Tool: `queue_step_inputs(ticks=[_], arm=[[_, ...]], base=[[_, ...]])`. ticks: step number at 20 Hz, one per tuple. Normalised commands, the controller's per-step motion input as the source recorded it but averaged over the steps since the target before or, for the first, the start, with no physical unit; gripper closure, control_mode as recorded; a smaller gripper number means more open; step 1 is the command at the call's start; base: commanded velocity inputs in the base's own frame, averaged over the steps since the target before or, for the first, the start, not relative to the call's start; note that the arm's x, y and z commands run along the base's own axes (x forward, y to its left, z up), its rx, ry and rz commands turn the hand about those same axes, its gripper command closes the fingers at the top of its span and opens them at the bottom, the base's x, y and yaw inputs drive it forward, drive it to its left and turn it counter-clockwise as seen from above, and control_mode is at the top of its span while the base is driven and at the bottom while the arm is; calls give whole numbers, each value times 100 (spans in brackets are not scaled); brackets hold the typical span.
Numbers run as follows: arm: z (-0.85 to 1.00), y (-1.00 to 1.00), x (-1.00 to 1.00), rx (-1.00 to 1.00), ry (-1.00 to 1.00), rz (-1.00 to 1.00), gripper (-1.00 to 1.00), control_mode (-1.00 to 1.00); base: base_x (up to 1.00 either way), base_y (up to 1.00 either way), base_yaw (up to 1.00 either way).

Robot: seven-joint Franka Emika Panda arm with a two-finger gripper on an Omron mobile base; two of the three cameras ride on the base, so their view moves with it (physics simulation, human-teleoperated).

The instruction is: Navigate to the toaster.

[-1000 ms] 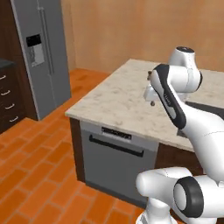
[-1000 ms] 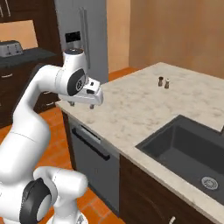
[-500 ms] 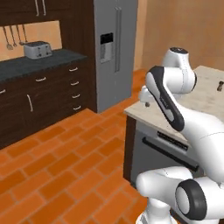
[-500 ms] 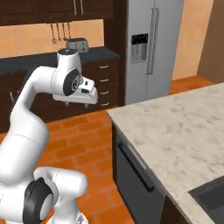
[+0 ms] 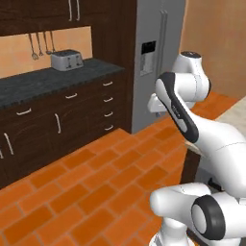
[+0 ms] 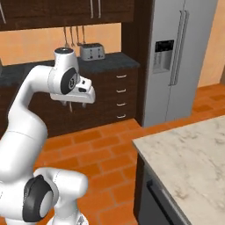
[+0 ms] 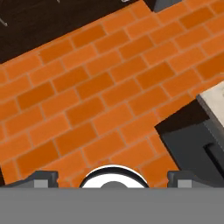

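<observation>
- The approach step was in hand: the boxy silver-grey metal toaster [image 5: 67, 60] [image 6: 92, 52] was seen in the upper left, on the dark surface [image 5: 53, 80], well apart across the brick floor [image 5: 91, 182].
- The end effector [image 6: 69, 107] was held over the floor; its fingers were wide apart.
- A drive toward the toaster was judged necessary next.

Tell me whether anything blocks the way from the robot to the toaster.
Nothing visible does. The toaster sits on the dark counter against the far wall, and bare brick floor lies between it and the gripper. The stone-topped island stands off to the right.

Even, shadowless, slightly soft rendering
</observation>
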Motion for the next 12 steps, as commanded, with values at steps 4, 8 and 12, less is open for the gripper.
queue_step_inputs(ticks=[4, 8, 12], arm=[[0, 0, 0, 0, 0, 0, -100, 100], [0, 0, 0, 0, 0, 0, -100, 100], [0, 0, 0, 0, 0, 0, -100, 100]], base=[[100, 50, 9], [100, 34, 9], [100, 22, 11]])
